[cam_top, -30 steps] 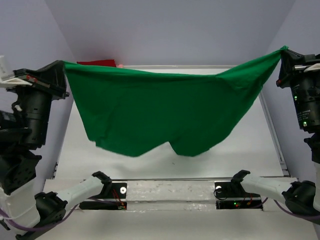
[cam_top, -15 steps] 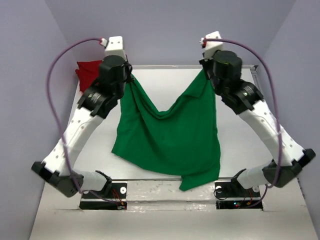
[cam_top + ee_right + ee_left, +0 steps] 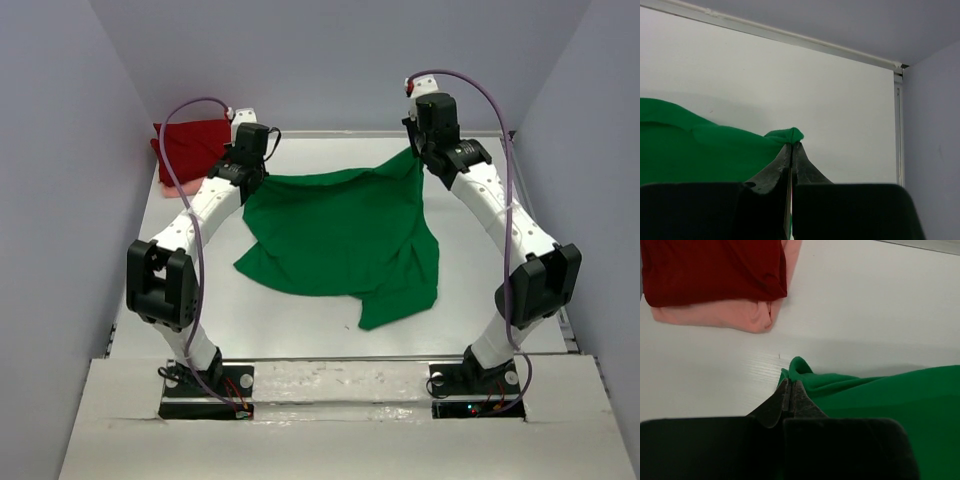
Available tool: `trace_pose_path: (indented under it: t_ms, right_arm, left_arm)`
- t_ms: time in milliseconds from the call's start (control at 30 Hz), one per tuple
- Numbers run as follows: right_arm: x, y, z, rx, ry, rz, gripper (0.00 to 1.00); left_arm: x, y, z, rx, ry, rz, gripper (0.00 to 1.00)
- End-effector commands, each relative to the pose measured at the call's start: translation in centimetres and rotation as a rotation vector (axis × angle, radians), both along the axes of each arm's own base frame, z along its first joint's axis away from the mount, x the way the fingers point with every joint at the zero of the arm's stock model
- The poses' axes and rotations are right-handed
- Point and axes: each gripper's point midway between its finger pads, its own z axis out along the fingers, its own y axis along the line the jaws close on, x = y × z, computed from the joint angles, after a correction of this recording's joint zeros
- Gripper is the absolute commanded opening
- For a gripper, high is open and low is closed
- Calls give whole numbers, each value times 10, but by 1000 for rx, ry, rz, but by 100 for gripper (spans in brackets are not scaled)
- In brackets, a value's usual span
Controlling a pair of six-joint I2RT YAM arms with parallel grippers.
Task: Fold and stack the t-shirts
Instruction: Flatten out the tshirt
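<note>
White links (image 3: 195,215), black joints (image 3: 160,285), purple cables (image 3: 200,100); black tapered claw fingers (image 3: 772,410), perhaps plastic.

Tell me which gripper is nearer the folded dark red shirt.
Left. The left gripper, shut on a corner of the green shirt, is just beside the dark red shirt at the far left; the right gripper holds the other corner, far across the table.

Three t-shirts: one green t-shirt (image 3: 340,235), one dark red t-shirt (image 3: 710,270), one pink t-shirt (image 3: 715,315). Two robot arms, left arm (image 3: 200,215) and right arm (image 3: 490,200), each bearing one end effector: left end effector (image 3: 791,385), right end effector (image 3: 792,146). One table (image 3: 300,320).
</note>
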Motion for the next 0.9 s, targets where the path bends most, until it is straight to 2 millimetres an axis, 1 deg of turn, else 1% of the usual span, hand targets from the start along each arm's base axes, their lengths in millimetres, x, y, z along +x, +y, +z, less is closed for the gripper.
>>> trace_pose_path:
  t_ms: [0,33,100,133,167,200,233,267,300,333,400,433,467,500,533,567,600,633,667,700,733,767,800,833,867]
  right_arm:
    - [23,10,24,71,-87,40,0]
    - [25,11,20,65,-79,45,0]
    - [31,5,14,70,-66,37,0]
    - [33,-1,14,65,-69,22,0]
    - [35,-2,16,60,-72,18,0]
    - [38,-12,12,51,-61,-2,0]
    - [39,-18,16,47,-71,-12,0]
    - [38,-19,21,52,-82,-14,0]
    - [35,-19,27,62,-92,-10,0]
    - [28,-15,43,89,-121,15,0]
    - [20,-16,58,108,-144,20,0]
    - [9,-22,76,109,-179,11,0]
    - [3,-26,87,96,-201,8,0]
    - [-4,-30,101,97,-231,1,0]
    - [-13,-31,120,112,-271,9,0]
    - [-32,-31,149,129,-333,30,0]
    - [-41,-35,166,133,-372,27,0]
    - [-51,-33,181,137,-402,37,0]
    - [-70,-30,210,138,-465,60,0]
    - [-80,-30,224,141,-496,65,0]
    - [-95,-31,251,159,-551,76,0]
    - [-101,-30,261,154,-571,88,0]
    - [-103,-27,269,158,-589,95,0]
    - [-103,-28,275,159,-602,90,0]
    - [-104,-30,288,146,-630,88,0]
  left_arm:
    - [30,-7,49,-61,-169,30,0]
    - [34,-6,43,-53,-160,31,0]
    - [38,-5,40,-40,-156,37,0]
    - [40,-4,34,-28,-144,43,0]
    - [41,-1,31,-24,-141,54,0]
    - [42,0,29,-30,-136,54,0]
    - [42,2,29,-35,-137,54,0]
    - [42,3,31,-48,-143,56,0]
    - [41,-1,32,-61,-146,36,0]
    - [38,-3,42,-77,-165,22,0]
    - [32,-7,56,-88,-181,-4,0]
    - [26,-7,74,-93,-214,-15,0]
    - [21,-9,87,-97,-235,-28,0]
    - [16,-11,105,-107,-262,-46,0]
    - [3,-12,136,-114,-319,-75,0]
    - [-5,-12,155,-121,-358,-95,0]
    - [-15,-15,185,-137,-410,-126,0]
    - [-30,-11,215,-152,-466,-140,0]
    - [-41,-12,239,-163,-505,-161,0]
    - [-57,-10,278,-175,-570,-176,0]
    - [-74,-13,303,-164,-618,-206,0]
    - [-85,-11,323,-161,-657,-205,0]
    - [-103,-3,358,-166,-726,-190,0]
    - [-106,-2,369,-160,-742,-194,0]
    - [-109,3,380,-136,-762,-186,0]
